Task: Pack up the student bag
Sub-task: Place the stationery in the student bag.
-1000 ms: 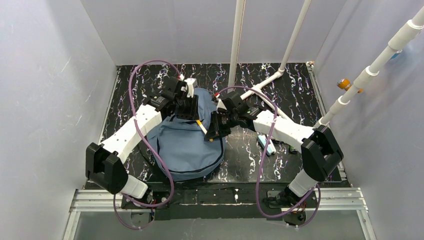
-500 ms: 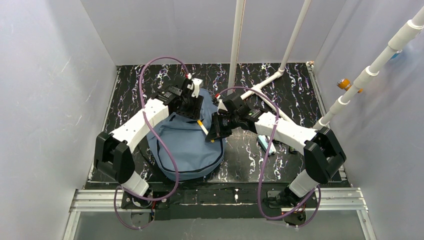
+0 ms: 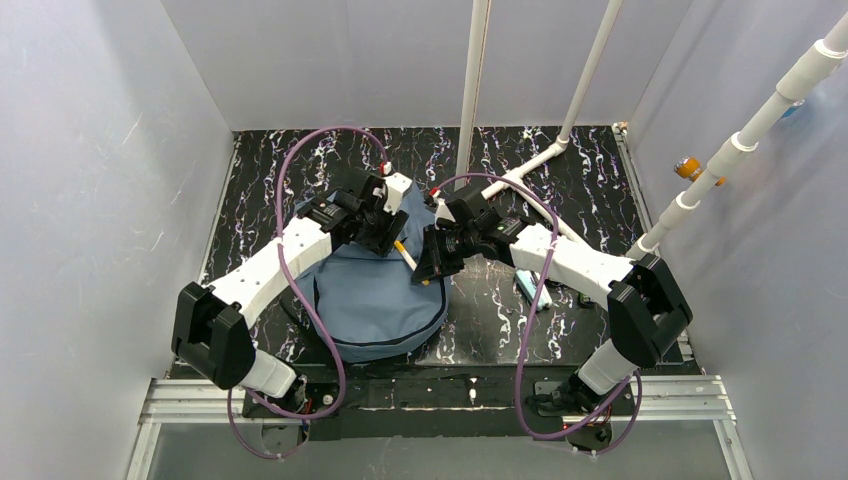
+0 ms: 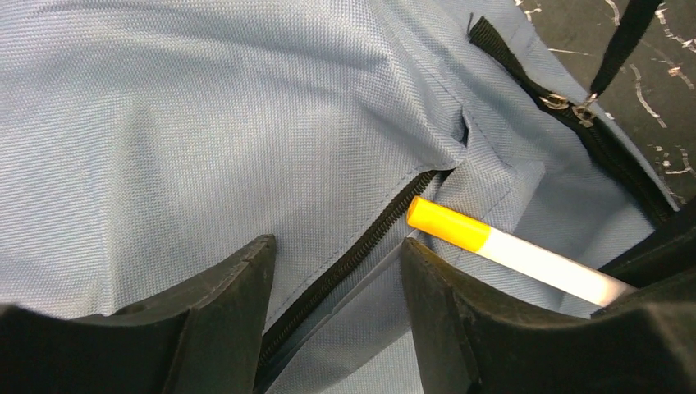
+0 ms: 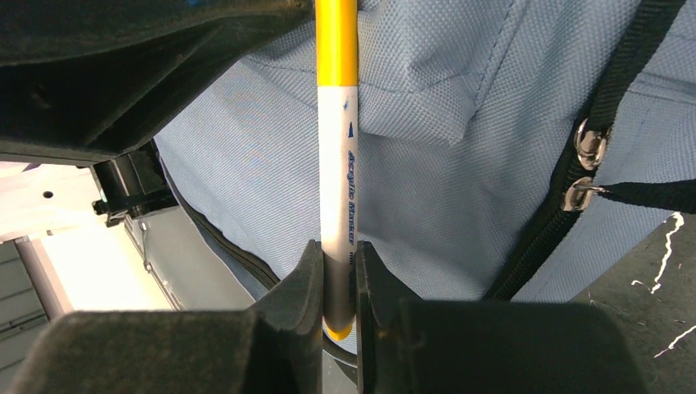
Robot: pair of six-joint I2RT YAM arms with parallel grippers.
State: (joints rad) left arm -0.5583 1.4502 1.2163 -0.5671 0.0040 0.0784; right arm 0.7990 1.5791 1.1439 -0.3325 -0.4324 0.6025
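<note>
The slate-blue student bag (image 3: 370, 295) lies flat on the table between the arms. My left gripper (image 3: 386, 228) hovers over its upper part, open; in the left wrist view its fingers (image 4: 230, 295) straddle the dark zipper line (image 4: 361, 250) and the flap edge without pinching them (image 4: 336, 250). My right gripper (image 3: 428, 262) is shut on a white marker with a yellow cap (image 3: 404, 251). The marker (image 5: 337, 164) points its cap at the bag's opening, held by its rear end (image 5: 337, 263). The cap (image 4: 447, 223) shows just beside the right finger.
Two metal zipper pulls on a dark strap (image 5: 584, 168) sit at the bag's right edge. A small light-blue object (image 3: 533, 288) lies on the black marbled table (image 3: 560, 170) right of the bag. White pipes (image 3: 470, 90) rise behind, and grey walls enclose three sides.
My left arm has shifted slightly right over the bag's top and its jaws have spread wider. The right arm and the marker have stayed put.
</note>
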